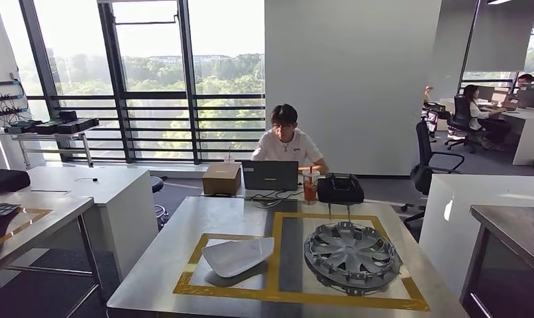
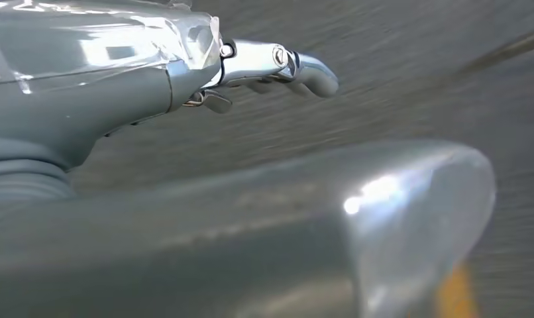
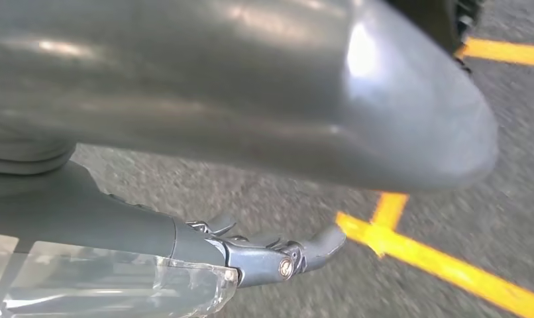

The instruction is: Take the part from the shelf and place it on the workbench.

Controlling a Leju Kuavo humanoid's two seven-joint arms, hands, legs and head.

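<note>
Ahead in the head view stands the steel workbench (image 1: 185, 225), marked with yellow tape frames. A white curved panel part (image 1: 238, 256) lies in its left frame and a grey wheel cover (image 1: 352, 255) in its right frame. In the left wrist view my left hand (image 2: 125, 86) hangs over grey floor, fingers (image 2: 304, 66) stretched out and thick thumb (image 2: 397, 218) apart from them, holding nothing. My right hand (image 3: 191, 248) hangs the same way over the floor, fingers (image 3: 311, 248) extended and nothing in it.
A person (image 1: 285, 142) sits at the far end of the bench behind a laptop (image 1: 269, 175), with a cardboard box (image 1: 221, 179), a drink cup (image 1: 309, 185) and a black bag (image 1: 340, 189). Tables flank both sides. A rack (image 1: 49, 127) stands at the left window. Yellow floor tape (image 3: 436, 262) lies below my right hand.
</note>
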